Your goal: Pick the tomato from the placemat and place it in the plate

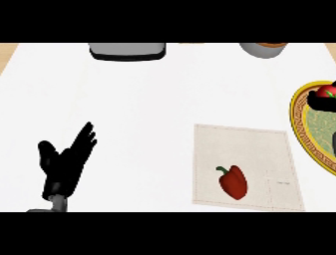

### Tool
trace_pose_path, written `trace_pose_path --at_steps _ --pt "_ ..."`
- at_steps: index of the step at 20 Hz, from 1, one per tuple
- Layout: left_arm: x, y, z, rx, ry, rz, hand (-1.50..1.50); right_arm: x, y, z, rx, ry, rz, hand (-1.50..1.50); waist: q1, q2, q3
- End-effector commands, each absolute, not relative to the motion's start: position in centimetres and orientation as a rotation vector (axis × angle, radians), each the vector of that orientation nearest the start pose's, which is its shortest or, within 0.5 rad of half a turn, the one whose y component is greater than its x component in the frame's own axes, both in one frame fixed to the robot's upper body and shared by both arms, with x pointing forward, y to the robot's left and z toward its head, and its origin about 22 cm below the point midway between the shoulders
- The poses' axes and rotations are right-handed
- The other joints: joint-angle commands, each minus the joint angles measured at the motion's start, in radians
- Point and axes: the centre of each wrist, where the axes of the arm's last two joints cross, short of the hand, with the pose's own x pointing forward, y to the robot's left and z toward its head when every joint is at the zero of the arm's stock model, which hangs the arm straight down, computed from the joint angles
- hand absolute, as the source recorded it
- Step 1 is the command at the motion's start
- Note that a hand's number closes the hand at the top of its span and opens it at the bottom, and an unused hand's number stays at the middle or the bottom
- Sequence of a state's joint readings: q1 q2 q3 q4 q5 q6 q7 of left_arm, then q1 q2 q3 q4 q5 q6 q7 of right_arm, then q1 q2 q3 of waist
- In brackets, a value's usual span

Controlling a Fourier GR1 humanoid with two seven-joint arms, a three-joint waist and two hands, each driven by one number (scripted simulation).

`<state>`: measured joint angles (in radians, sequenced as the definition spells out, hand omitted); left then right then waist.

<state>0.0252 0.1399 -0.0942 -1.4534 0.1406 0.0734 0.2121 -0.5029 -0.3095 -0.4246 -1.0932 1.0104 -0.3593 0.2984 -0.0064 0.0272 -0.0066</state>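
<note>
One tomato, red with a green stalk star, sits in the curled black fingers of the right hand, over the upper part of the plate. Whether it touches the plate's surface cannot be told. The plate has a yellow rim with a dark patterned band and a pale green middle; it lies at the counter's right edge and is cut off by the side of the view. The right forearm rises from the lower right corner and covers part of the plate.

Just left of the plate lies the placemat, pale beige with a thin stitched border. A small faint mark near its right side is too small to read. A red bell pepper lies on its lower left part.

The white counter is bare between the placemat and the left hand, which rests open, fingers up, near the lower left.

At the far edge stand a grey appliance and a grey bowl, both cut off by the view's top.
</note>
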Motion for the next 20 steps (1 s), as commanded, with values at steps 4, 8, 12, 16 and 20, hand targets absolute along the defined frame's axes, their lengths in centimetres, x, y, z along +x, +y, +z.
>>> trace_pose_path --at_steps 4,8,12,16,20 --pt "23.7 24.0 -2.4 -0.011 -1.232 -0.044 0.00 35.8 -38.2 10.1 -1.616 -0.957 -0.539 1.50 0.064 0.019 -0.001" --pt "24.1 22.4 -2.2 -0.046 -1.238 -0.083 0.00 36.1 -38.6 9.7 -1.704 -0.864 -0.805 1.50 0.091 0.028 0.003" --pt "24.5 22.6 -1.9 -0.036 -1.247 -0.086 0.00 35.9 -39.8 9.3 -1.845 -0.762 -0.886 1.50 0.102 0.021 0.001" --pt "24.2 23.2 -2.3 -0.038 -1.229 -0.087 0.00 34.5 -41.0 7.1 -1.966 -0.605 -0.914 1.50 0.099 0.015 0.004" --pt "24.4 21.7 -2.5 -0.034 -1.220 -0.064 0.00 33.3 -41.1 5.8 -2.059 -0.494 -0.962 1.50 0.071 0.002 0.006"
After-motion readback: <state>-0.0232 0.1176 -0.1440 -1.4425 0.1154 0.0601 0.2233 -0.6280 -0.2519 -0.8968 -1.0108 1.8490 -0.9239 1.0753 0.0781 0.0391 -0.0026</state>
